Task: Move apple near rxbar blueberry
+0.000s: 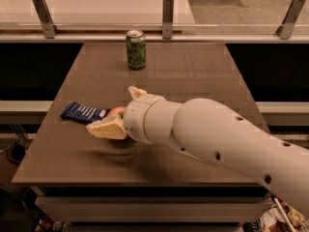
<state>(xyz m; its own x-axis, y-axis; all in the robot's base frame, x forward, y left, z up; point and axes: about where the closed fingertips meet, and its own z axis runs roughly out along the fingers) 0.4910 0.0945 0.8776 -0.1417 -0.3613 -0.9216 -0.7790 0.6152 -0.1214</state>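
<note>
One white arm (217, 139) is reaching in from the lower right of the frame toward the centre left, over the brown tabletop (193, 76). Its hand (112, 111) is hanging at the left-centre of the frame and is open around the apple (116, 112): one tan finger (107, 128) is lying below the fruit and the other (136, 92) is standing above it, so only a small red-orange patch is showing. The rxbar blueberry (83, 112) is lying flat on the tabletop just to the left of the apple, its dark blue wrapper slightly angled. A green soda can (135, 49) is standing upright near the upper edge of the tabletop, well apart from the hand.
</note>
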